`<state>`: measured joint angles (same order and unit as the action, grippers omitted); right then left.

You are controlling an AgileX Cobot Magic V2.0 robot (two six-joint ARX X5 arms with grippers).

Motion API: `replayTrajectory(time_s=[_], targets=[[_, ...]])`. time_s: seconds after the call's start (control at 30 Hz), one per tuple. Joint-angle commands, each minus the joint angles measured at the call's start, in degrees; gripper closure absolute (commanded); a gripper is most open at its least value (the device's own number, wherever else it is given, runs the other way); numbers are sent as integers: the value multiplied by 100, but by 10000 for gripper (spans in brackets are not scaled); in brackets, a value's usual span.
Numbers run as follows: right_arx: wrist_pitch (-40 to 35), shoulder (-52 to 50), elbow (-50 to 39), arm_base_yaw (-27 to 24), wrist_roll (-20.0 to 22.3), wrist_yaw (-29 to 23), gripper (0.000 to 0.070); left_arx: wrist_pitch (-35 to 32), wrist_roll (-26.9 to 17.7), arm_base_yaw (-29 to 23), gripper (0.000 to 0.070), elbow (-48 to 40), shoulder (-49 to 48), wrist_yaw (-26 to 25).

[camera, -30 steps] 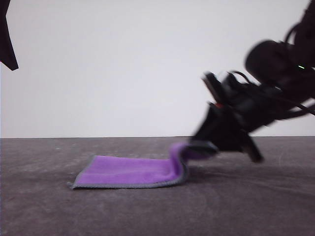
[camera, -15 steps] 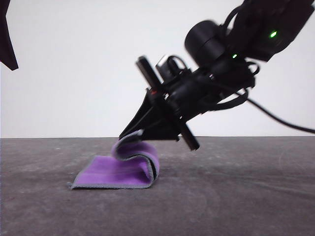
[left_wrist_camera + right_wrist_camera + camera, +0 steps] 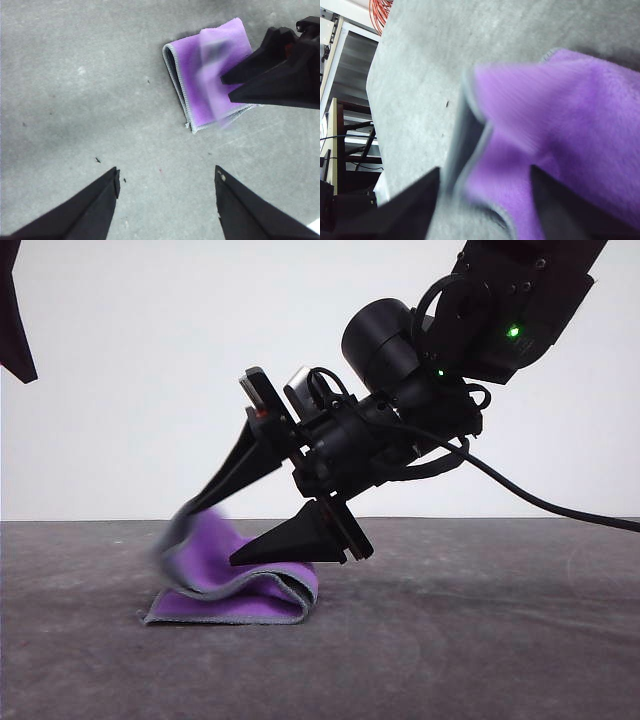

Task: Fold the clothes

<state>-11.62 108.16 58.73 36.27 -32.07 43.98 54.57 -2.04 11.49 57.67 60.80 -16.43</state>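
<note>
The purple cloth (image 3: 215,585) lies on the grey table, doubled over with its fold on the right. Its upper flap (image 3: 190,540) is blurred and hangs loose over the left half. My right gripper (image 3: 210,538) is just above it, jaws spread wide, the upper fingertip near the flap's grey edge. In the left wrist view the cloth (image 3: 192,75) lies far ahead, with the right gripper (image 3: 226,87) over it. My left gripper (image 3: 166,175) is open and holds nothing. In the right wrist view the blurred cloth (image 3: 580,120) sits between the spread tips of the right gripper (image 3: 485,170).
The grey felt table (image 3: 480,640) stretches bare to the right and front of the cloth. A plain white wall stands behind it. A dark arm part (image 3: 15,330) hangs at the upper left edge of the front view.
My right gripper carried the cloth's right edge up and leftward over the rest. Its jaws, shut on that edge before, now stand apart, and the flap is blurred.
</note>
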Motion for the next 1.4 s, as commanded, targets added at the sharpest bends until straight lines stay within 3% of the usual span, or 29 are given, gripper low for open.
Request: replayTrajectory(time_s=[0.0, 0.2, 0.33, 0.47, 0.6, 0.73, 0.87, 0.97, 1.13, 1.37], targets=[[-157, 101, 119, 36, -95, 98, 286, -36, 15, 11, 341, 68, 46, -13], [-276, 101, 128, 28, -139, 171, 286, -33, 13, 11, 340, 68, 46, -13], [-323, 31, 130, -33, -28, 514, 286, -49, -46, 9, 341, 68, 46, -9], [-255, -287, 130, -191, 239, 669, 287, -44, -210, 9, 341, 68, 46, -9], [152, -845, 130, -413, 679, 471, 287, -24, -363, -78, 341, 68, 46, -5], [1202, -1671, 130, -743, 1550, -183, 287, -34, -436, -401, 341, 68, 35, -9], [2611, -2643, 130, -1167, 2651, -1277, 287, -50, -437, -777, 341, 68, -51, -39], [3413, -3296, 128, -1474, 3190, -2028, 287, -59, -429, -982, 341, 68, -210, -148], [4289, -4115, 127, -1896, 3583, -2769, 287, -61, -379, -1141, 342, 68, -628, -267], [5070, -4839, 75, -2044, 3639, -3513, 287, 100, -266, -1154, 345, 66, -1266, -273]])
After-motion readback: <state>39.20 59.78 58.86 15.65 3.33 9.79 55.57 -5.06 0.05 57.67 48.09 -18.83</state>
